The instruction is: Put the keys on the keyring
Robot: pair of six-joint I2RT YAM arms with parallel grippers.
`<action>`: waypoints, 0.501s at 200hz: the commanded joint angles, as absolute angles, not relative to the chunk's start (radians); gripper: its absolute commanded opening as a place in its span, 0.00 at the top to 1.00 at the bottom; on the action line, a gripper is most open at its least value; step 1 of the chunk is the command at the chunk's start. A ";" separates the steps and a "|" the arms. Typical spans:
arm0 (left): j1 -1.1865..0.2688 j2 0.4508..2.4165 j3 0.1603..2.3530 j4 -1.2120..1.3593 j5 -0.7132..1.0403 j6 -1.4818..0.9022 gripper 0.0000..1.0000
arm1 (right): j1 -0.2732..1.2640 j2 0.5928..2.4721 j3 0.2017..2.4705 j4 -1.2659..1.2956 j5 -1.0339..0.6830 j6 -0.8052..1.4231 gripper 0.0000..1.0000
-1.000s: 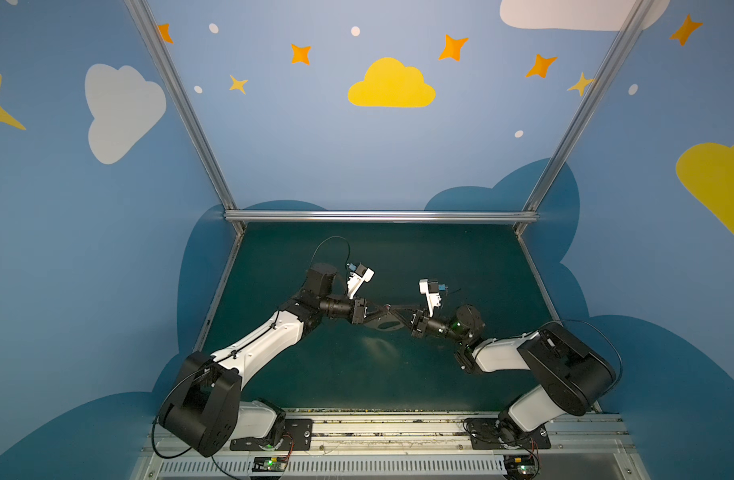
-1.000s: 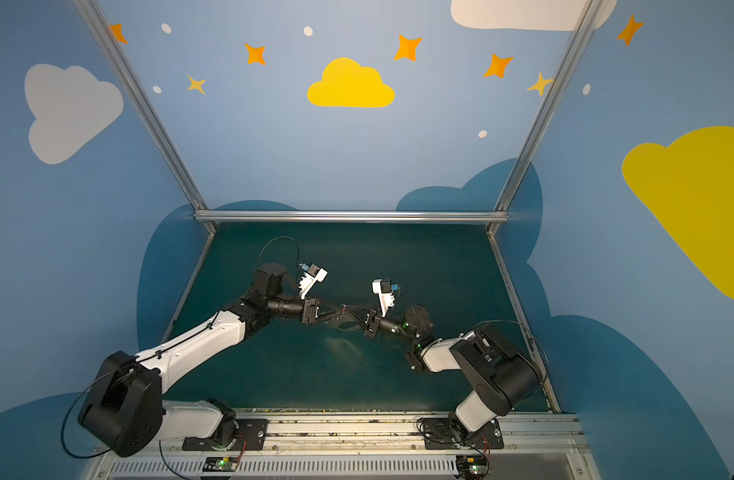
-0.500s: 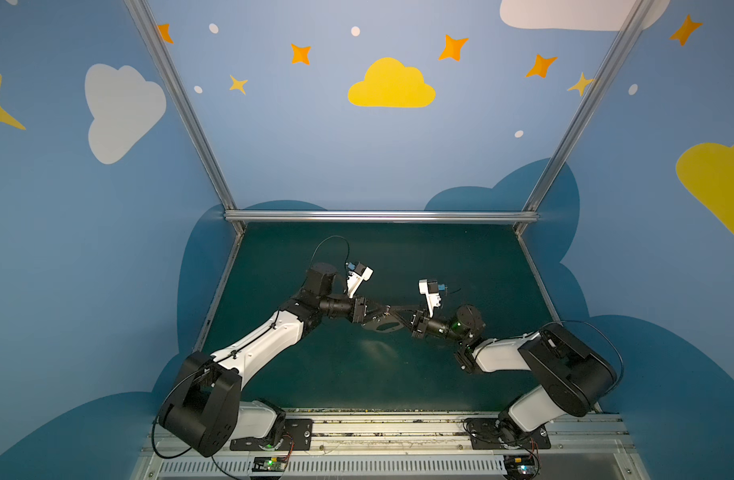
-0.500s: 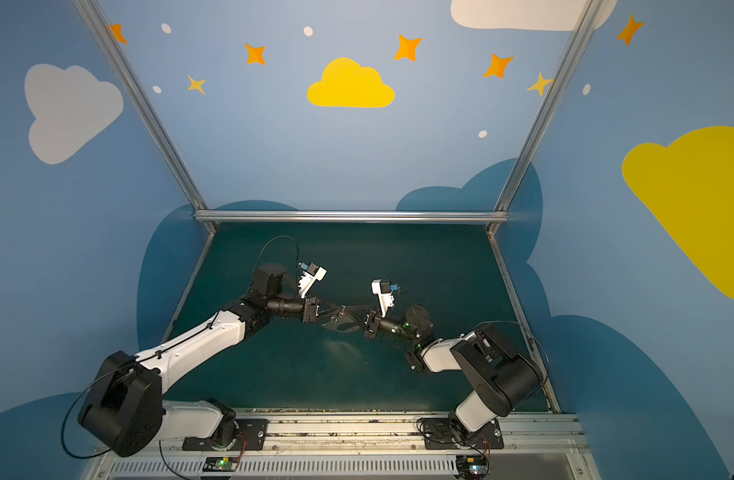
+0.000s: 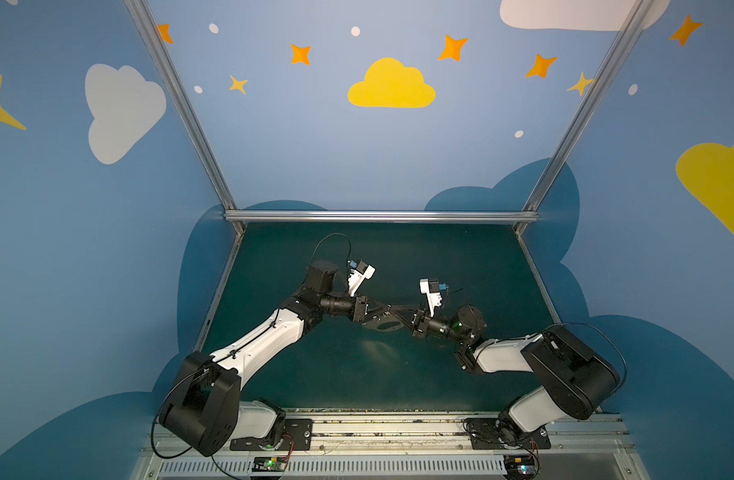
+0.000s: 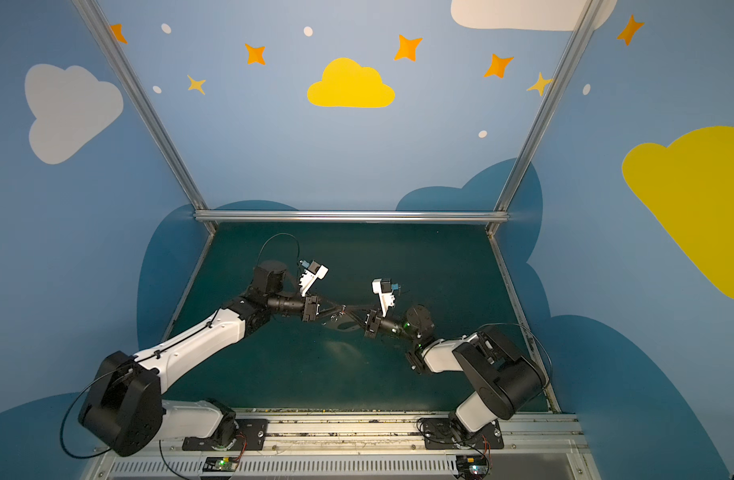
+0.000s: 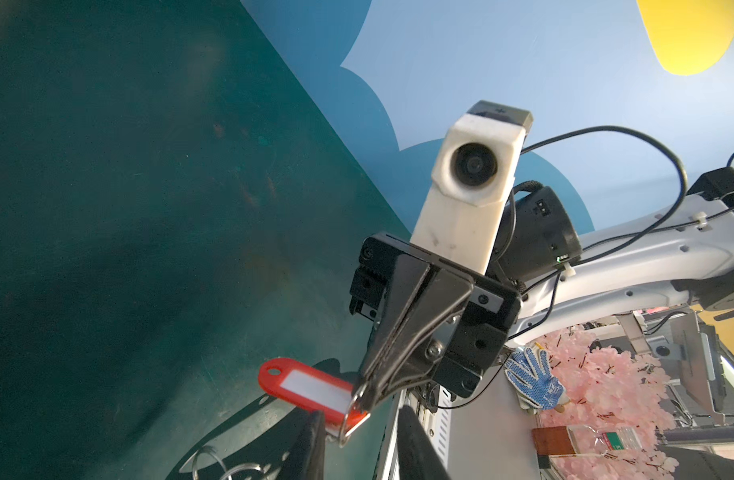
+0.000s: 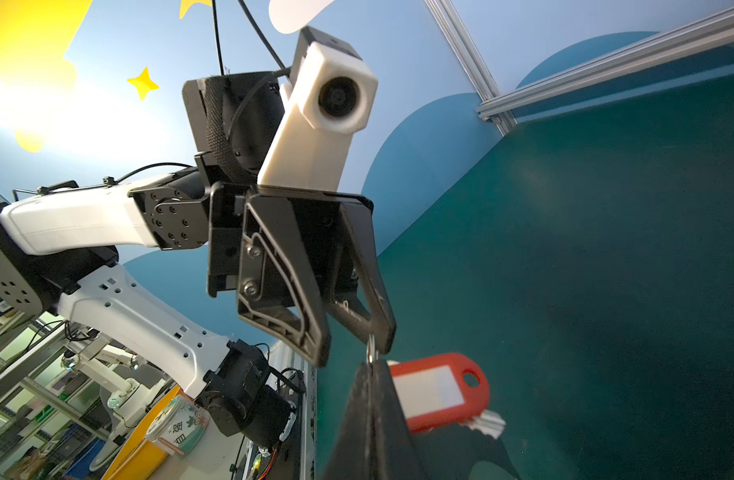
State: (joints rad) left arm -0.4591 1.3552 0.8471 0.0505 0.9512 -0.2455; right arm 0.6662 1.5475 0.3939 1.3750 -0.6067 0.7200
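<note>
My two grippers meet tip to tip above the middle of the green table in both top views, the left gripper (image 5: 388, 311) coming from the left and the right gripper (image 5: 398, 316) from the right. In the left wrist view the right gripper (image 7: 367, 392) is shut on a thin silver keyring (image 7: 354, 413). A red-orange tag (image 7: 311, 388) hangs from that ring. The silver key (image 8: 487, 424) sticks out past the tag (image 8: 435, 392). My left gripper (image 7: 360, 413) stands open, its two fingers on either side of the ring and the tag's end.
A dark shadow with gaps (image 7: 248, 440) lies on the table below the grippers, with loose silver rings (image 7: 209, 459) on it. Blue walls and a metal rail (image 5: 377, 216) close in the back and sides. The arm bases stand along the front edge.
</note>
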 commanded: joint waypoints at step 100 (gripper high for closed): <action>-0.468 1.369 0.887 0.030 0.977 -0.221 0.90 | 0.664 1.529 0.425 1.408 -0.617 0.724 1.00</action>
